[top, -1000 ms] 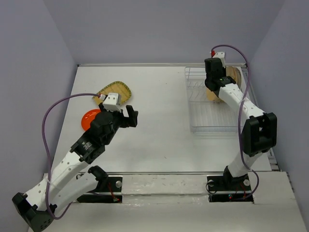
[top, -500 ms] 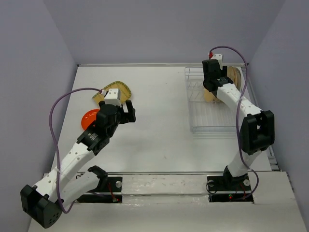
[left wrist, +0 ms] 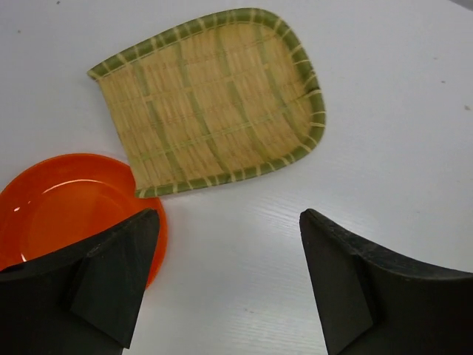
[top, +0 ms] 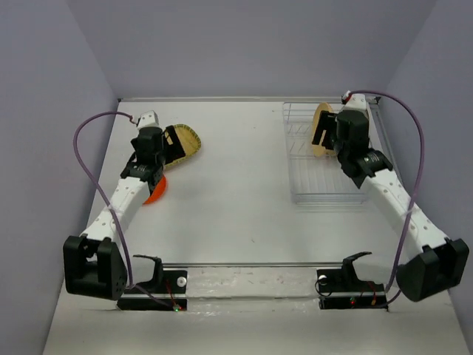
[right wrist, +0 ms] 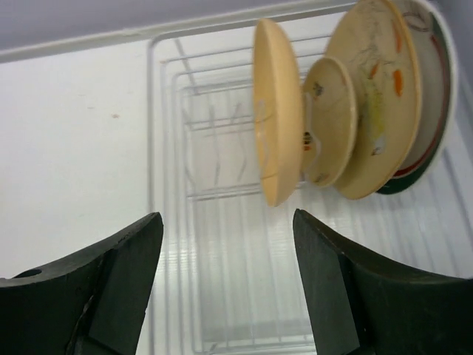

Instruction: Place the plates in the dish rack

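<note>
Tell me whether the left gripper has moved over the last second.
Yes. The left gripper has travelled up and left in the top view, from the near side of the yellow-green woven plate to its left edge.

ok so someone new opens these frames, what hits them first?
Four plates stand on edge in a row at the far end of the white wire rack, with the right claw open in front of them. On the left, a yellow-green woven plate and a small orange plate lie flat on the table, edges meeting, under the open left claw.
</note>
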Controlling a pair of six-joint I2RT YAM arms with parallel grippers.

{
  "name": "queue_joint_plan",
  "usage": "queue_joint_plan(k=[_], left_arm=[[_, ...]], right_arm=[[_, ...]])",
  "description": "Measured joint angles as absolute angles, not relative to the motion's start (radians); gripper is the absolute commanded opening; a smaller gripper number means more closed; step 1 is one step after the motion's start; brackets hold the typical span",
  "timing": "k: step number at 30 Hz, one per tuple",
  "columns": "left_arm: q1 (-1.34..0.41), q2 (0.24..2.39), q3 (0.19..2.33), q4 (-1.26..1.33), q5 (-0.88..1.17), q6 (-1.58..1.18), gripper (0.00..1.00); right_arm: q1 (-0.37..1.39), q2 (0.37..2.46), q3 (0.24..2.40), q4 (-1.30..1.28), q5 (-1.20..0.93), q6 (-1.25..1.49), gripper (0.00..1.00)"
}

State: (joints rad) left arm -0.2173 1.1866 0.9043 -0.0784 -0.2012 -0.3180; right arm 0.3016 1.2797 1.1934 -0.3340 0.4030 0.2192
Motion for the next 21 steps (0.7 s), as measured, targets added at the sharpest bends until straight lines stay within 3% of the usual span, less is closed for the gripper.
queue_joint_plan(k=[5,11,21], left_arm=[[-0.018,1.375,0.909,-0.053,-0.127,-0.380,0.82],[0.124,1.568,1.017,-0.019,-0.073,-0.410,0.82],[0.193,1.802,1.179,0.032,0.101,-0.370,0.80]], right_arm=[[0.353,1.048,0.984,-0.250,0.230,0.297,0.76],[0.398,0.929,0.809,-0.198,0.048,0.373,0.76],[0.406,0.871,0.743,-0.148,-0.086,0.397,0.76]])
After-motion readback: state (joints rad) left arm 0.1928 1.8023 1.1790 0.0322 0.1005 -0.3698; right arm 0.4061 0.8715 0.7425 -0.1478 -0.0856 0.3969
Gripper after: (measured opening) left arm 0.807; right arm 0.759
